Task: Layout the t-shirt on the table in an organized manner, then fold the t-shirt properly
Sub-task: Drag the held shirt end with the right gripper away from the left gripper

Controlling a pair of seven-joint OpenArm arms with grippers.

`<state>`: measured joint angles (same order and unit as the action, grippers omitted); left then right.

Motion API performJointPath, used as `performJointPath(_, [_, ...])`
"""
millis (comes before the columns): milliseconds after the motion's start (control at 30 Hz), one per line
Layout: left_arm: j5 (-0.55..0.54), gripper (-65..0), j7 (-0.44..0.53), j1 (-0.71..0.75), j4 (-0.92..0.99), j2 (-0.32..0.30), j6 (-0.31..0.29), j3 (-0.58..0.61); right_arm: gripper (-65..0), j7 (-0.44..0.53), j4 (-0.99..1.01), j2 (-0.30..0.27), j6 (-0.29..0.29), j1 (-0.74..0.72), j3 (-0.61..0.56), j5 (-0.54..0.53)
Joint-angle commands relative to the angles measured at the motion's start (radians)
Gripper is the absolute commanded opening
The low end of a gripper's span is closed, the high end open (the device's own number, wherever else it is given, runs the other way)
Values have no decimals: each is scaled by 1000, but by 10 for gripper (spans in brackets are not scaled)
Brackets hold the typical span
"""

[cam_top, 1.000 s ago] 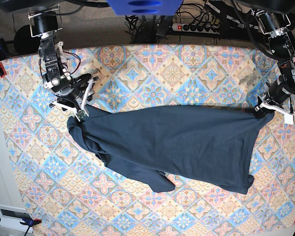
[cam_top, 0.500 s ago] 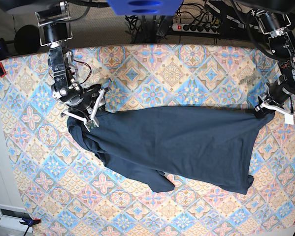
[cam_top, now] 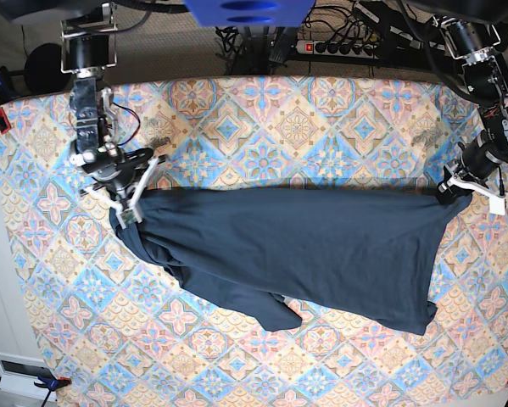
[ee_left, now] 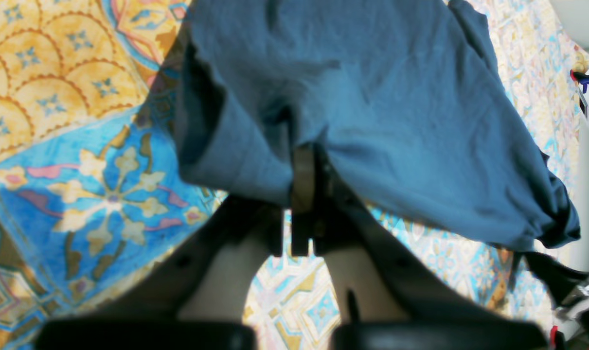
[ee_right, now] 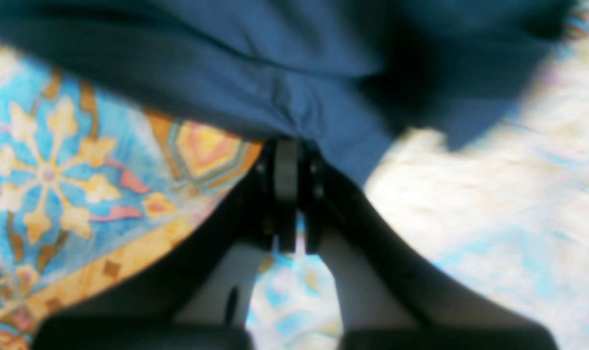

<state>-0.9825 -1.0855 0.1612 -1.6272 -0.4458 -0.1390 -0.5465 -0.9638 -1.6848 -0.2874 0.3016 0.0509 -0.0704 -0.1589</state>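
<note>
Shirt (cam_top: 304, 250) lay spread across the middle of the table (cam_top: 321, 110), long axis running side to side in the base view, stretched between the two claws. Left claw (cam_top: 451, 188) sat at the shirt's corner on the base view's right, jaws pressed together with navy cloth pinched between them; its wrist view showed the fabric (ee_left: 372, 97) bunched right at the fingertips (ee_left: 301, 170) and fanning away from them over the tablecloth (ee_left: 80, 170). Right claw (cam_top: 128, 207) was at the shirt's opposite end, on the base view's left, also closed down on the cloth edge; its wrist view, though blurred, showed the jaws (ee_right: 287, 165) together with the shirt (ee_right: 275, 63) gathered into a small pucker directly at the tips and draped beyond them. Upper edge of the shirt ran nearly straight from claw to claw. The lower part sagged toward the table's near edge, with a rumpled lobe below centre and a lower corner on the left claw's side.
</note>
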Motion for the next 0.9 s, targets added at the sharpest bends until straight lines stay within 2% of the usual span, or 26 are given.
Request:
performJointPath(0, [-8, -650, 17, -19, -18, -21, -4, -8, -642, 32, -74, -17, -6, -13, 25, 2])
performJointPath(233, [-6, -650, 15, -30, -18, -21, -4, -8, -642, -1, -289, -85, -6, 159, 70, 2])
performJointPath(400, [-6, -650, 15, -25, -18, -32, -4, 22, -643, 6, -297, -189, -6, 246, 65, 3])
performJointPath(600, [-6, -650, 18, -25, -18, -57, -4, 58, -643, -1, -300, -195, -3, 229, 63, 3])
performJointPath(767, [-5, -650, 18, -22, -17, -57, -4, 58, -643, -1, -291, -194, 94, 172, 67, 3])
performJointPath(867, [14, -650, 17, -22, -14, -49, -4, 59, -617, -1, -280, -189, 97, 114, 65, 8])
